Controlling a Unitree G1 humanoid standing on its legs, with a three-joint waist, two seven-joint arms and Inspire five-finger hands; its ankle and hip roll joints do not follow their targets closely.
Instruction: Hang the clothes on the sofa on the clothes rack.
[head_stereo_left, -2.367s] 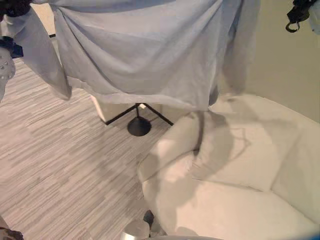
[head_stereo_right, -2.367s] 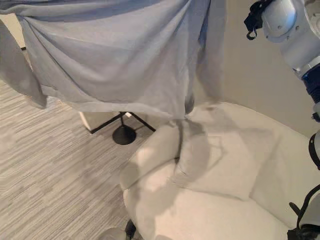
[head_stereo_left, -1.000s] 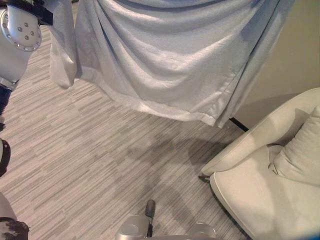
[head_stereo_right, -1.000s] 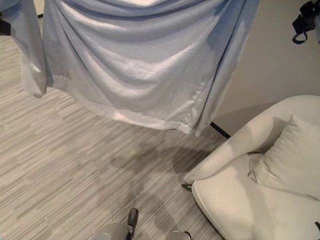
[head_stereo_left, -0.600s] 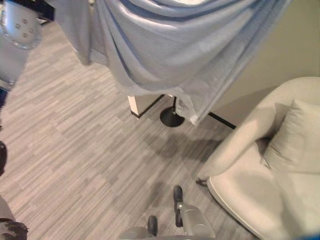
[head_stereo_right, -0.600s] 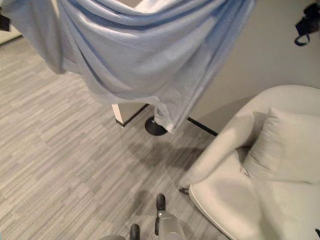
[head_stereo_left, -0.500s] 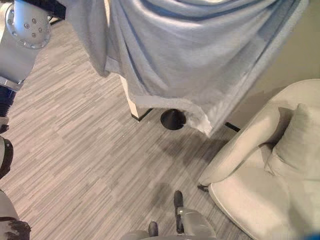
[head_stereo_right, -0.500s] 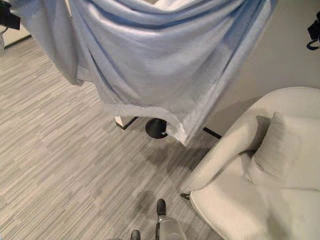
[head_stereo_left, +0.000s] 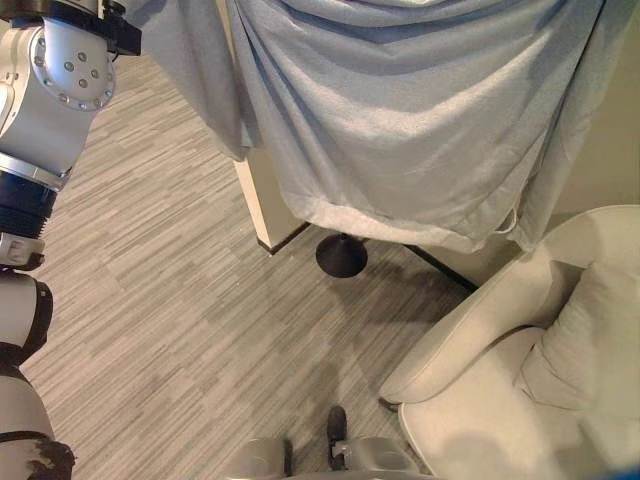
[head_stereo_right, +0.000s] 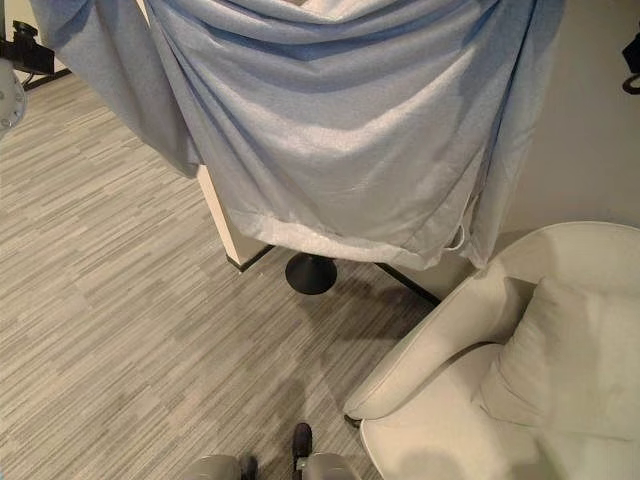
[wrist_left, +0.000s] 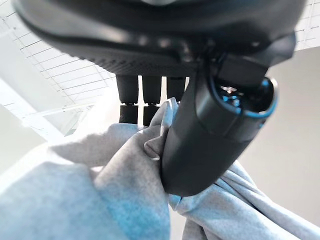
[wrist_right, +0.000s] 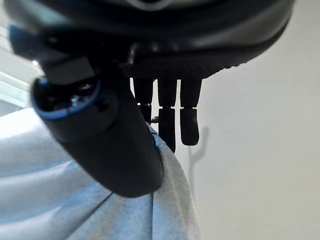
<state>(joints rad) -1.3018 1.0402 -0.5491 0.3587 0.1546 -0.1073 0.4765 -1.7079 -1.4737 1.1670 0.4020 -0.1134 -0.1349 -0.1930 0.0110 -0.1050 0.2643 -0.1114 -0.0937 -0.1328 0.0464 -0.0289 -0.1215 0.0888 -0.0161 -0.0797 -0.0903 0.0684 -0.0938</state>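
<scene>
Left wrist view: fingers pinch soft, folded grey-blue cloth.

Head stereo pair: your two eye views look steeply down from above, a small sideways offset apart; both share the hanging garment, the floor, the round black base and the sofa. Wrist views: each looks along its own hand from very close, facing upward; left hand, right hand.
</scene>
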